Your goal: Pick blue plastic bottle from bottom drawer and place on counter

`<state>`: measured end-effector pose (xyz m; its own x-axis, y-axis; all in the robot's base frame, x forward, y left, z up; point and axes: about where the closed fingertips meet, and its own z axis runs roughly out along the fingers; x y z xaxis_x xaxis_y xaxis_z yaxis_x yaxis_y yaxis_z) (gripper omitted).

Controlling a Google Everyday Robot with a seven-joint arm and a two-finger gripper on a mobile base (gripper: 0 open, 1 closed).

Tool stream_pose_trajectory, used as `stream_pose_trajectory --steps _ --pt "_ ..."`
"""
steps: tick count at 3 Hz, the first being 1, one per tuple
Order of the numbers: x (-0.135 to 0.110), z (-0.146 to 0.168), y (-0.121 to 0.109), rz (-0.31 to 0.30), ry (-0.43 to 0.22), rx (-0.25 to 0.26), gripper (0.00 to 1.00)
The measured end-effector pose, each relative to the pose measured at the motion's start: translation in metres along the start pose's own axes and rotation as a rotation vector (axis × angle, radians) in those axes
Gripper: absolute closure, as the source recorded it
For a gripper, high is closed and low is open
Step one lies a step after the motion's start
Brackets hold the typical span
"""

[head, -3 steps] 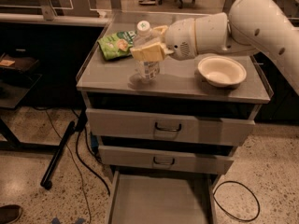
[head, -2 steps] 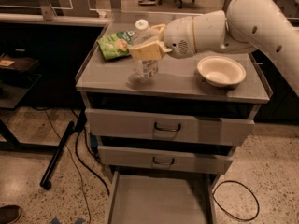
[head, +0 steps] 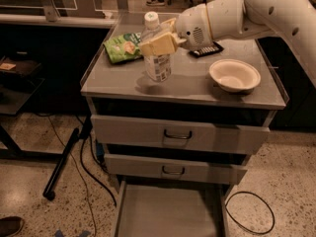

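green bag (head: 123, 47): I see it lying flat near the table's (head: 197, 88) back left corner, just beside the bottle.
blue plastic bottle (head: 158, 65): clear body, white cap, pale printed label. It is held upright just above the table, left of middle.
tool (head: 149, 45): pinching the bottle just under its cap. A cream finger crosses the shoulder and hides it from me.
bottom drawer (head: 168, 211): pulled open, with its front cut off.
dark flat item (head: 206, 50): near the back edge, half hidden under the arm (head: 276, 9). I can't make out what it is.
white bowl (head: 234, 75): near the right edge, apart from the bottle.
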<state>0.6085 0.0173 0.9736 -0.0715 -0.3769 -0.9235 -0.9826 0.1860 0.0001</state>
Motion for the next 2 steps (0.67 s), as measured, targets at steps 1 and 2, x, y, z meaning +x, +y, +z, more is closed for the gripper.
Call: stream_pose_trajectory --steps 1,2 --pt "0.0005 -0.0028 0.0001 0.037 0.032 -0.051 1.0" --pt "0.0099 0.0029 -0.0051 0.083 0.055 -0.118 1.0"
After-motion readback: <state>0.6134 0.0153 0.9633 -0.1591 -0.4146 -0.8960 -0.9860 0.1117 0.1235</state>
